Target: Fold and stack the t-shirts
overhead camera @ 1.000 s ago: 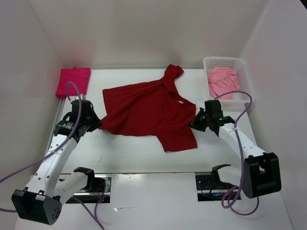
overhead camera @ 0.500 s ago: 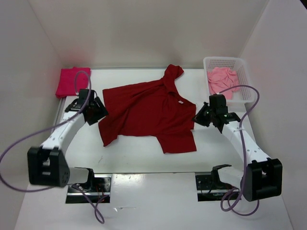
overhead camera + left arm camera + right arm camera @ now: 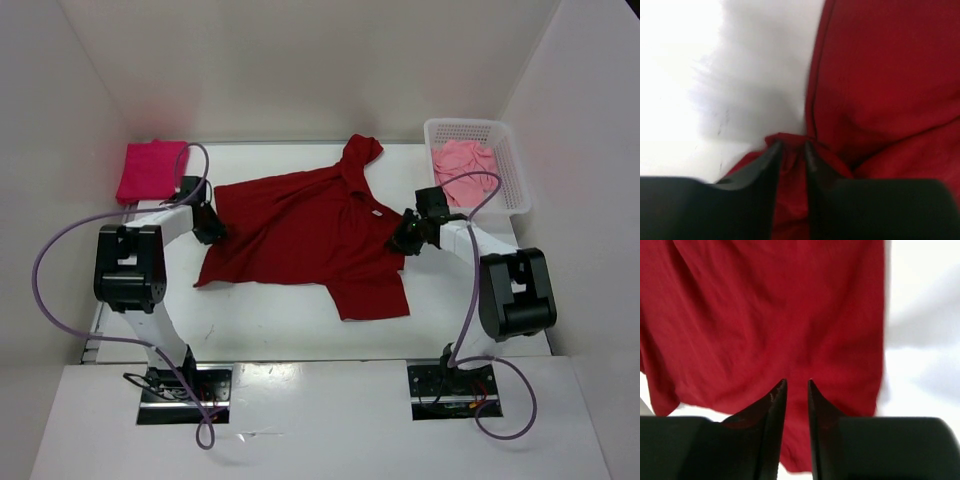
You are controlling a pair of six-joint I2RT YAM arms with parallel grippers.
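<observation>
A folded magenta-pink cloth t-shirt (image 3: 152,170) lies far left. Our left hand (image 3: 791,147) is slightly open at the edge of the dark red t-shirt (image 3: 300,235) spread on the white surface (image 3: 290,322); we cannot read its white neck tag (image 3: 377,213). Our right hand (image 3: 796,385) is slightly spread over it. A salmon-pink t-shirt (image 3: 460,172) sits in the white mesh basket (image 3: 470,128).

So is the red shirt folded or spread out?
Spread out: the dark red t-shirt lies open across the table, sleeves showing, wrinkled.

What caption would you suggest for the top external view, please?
Left hand and right hand at opposite edges of the spread dark red t-shirt; magenta t-shirt folded aside.
</observation>
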